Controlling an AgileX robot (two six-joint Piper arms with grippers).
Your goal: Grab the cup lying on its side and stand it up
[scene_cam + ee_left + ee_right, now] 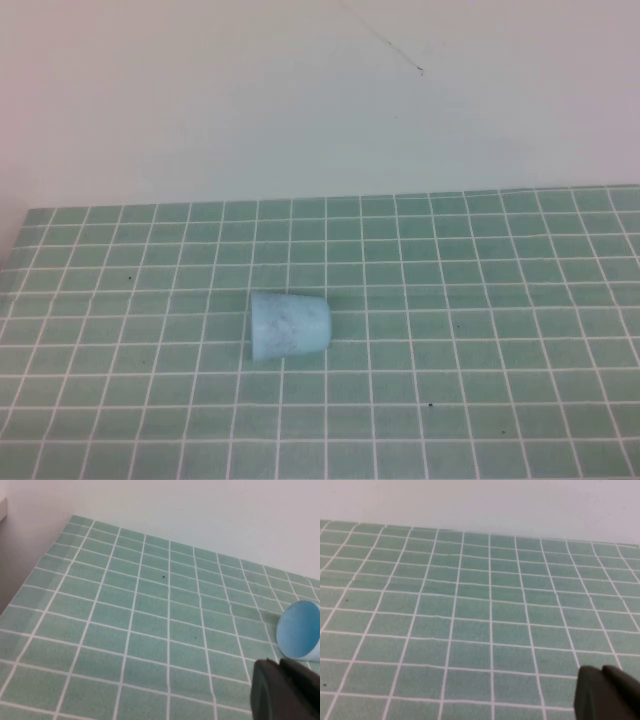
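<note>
The light-blue cup (pixel 289 324) lies on its side near the middle of the green tiled mat, wide mouth to the left, narrower base to the right. In the left wrist view the cup (pixel 299 631) shows its open mouth. My left gripper (pixel 279 664) is shut and empty, its dark tips a short way from the cup's mouth, not touching. My right gripper (pixel 601 671) is shut and empty over bare mat; no cup shows in its view. Neither gripper shows in the high view.
The green tiled mat (pixel 450 300) covers the table up to a white back wall (pixel 320 100). The mat's left edge (pixel 30 575) shows in the left wrist view. A few small dark specks lie on the mat.
</note>
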